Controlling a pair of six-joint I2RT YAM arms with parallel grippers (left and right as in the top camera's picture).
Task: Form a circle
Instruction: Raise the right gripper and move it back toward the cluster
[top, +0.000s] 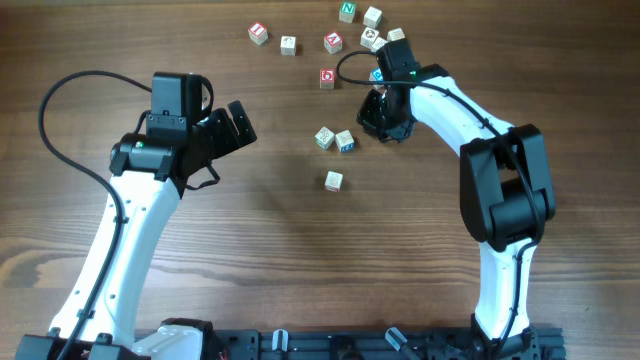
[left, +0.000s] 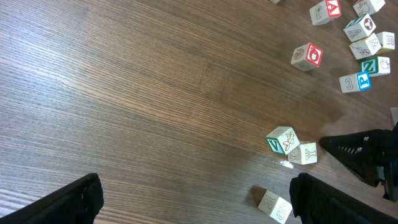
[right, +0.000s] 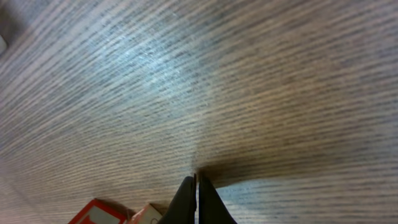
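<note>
Hold the shut, empty right jaws low and push slowly: loose cubes lie just beside them, two cubes touching, the third cube (top: 333, 181) apart; left jaws gape empty, far off.

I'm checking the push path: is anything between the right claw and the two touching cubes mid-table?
Nothing visible. The shut right claw points at the two touching cubes, with only bare table between them.

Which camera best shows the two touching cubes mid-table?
Left wrist: the two touching cubes appear largest, with face markings visible. Overhead shows them small; the right wrist shows only cropped cube edges I cannot identify.
</note>
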